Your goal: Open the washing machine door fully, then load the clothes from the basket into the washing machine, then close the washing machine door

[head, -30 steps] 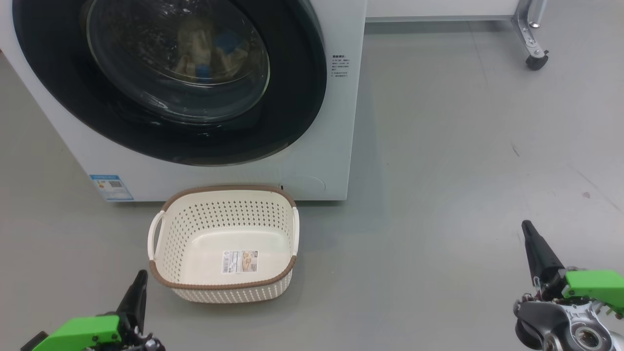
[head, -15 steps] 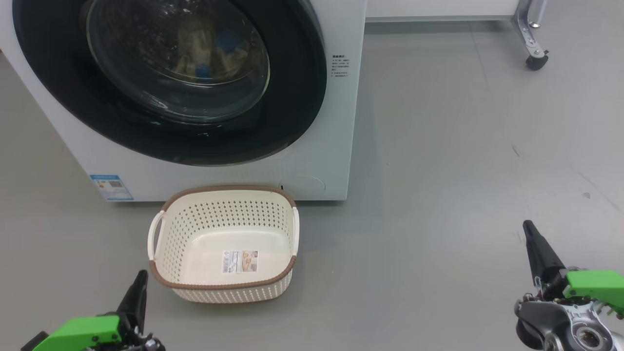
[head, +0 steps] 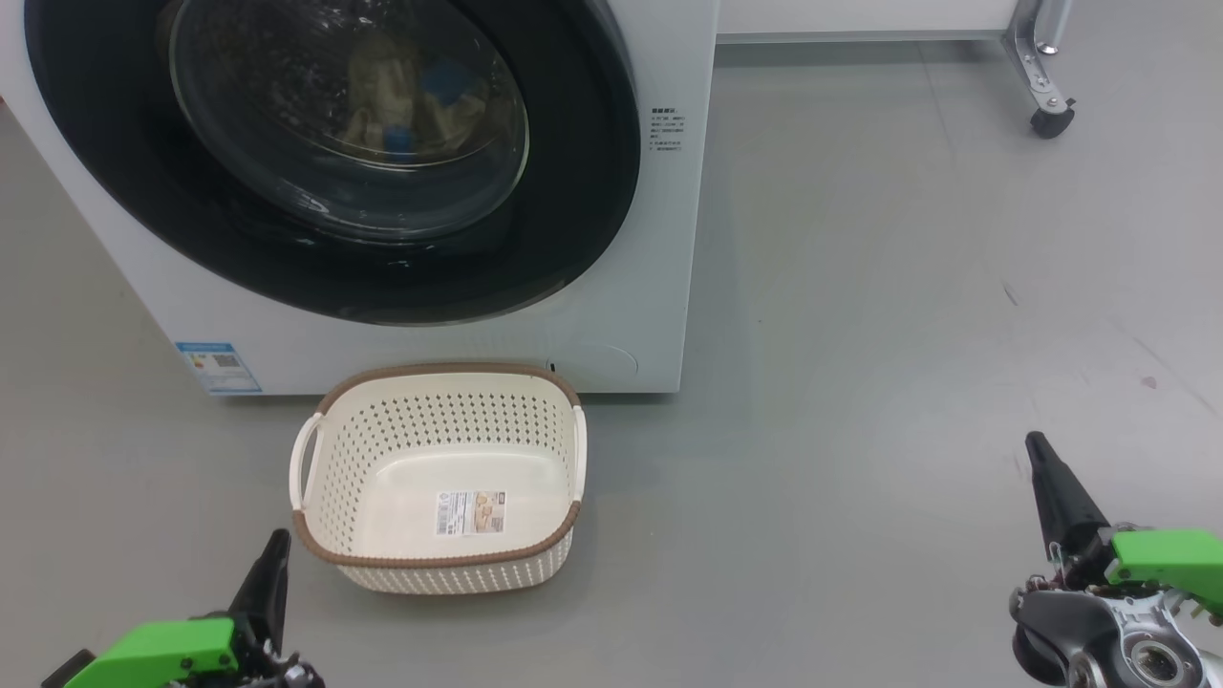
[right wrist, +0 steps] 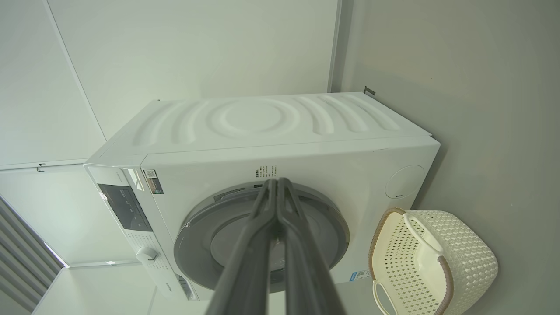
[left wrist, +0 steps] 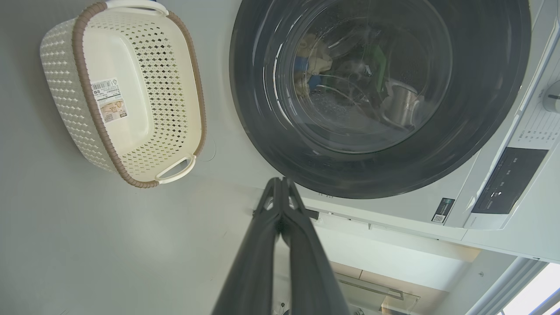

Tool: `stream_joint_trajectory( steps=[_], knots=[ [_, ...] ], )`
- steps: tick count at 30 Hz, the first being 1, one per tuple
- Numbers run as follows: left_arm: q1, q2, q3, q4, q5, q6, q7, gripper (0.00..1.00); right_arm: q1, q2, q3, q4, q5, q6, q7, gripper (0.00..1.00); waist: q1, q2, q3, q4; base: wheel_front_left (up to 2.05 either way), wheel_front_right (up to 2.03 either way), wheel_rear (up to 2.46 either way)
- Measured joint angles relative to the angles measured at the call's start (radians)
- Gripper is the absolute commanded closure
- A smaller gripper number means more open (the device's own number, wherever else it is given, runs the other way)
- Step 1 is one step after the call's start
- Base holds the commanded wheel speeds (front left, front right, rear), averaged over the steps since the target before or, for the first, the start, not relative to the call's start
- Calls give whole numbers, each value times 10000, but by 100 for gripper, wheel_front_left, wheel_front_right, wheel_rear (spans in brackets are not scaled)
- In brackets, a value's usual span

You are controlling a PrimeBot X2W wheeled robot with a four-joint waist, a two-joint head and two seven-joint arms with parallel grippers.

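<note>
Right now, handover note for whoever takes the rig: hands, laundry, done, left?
Left hand: shut, empty, apart from the basket.
Right hand: shut, empty, over bare floor.
Clothes: inside the washing machine, seen through the glass.
Washing machine door: closed.
Basket: empty, on the floor before the machine.
Done: loading, door closing. Left: nothing apparent.

Clothes behind closed door; basket in front.
</note>
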Motion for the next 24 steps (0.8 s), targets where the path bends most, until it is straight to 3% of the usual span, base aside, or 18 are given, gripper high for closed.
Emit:
stream_joint_trajectory(
  steps=[24],
  knots=[
    [0,-19,31,0,2,0,12,100,0,19,-75,25,-73,0,15,100,0,0,0,0,0,0,0]
  ],
)
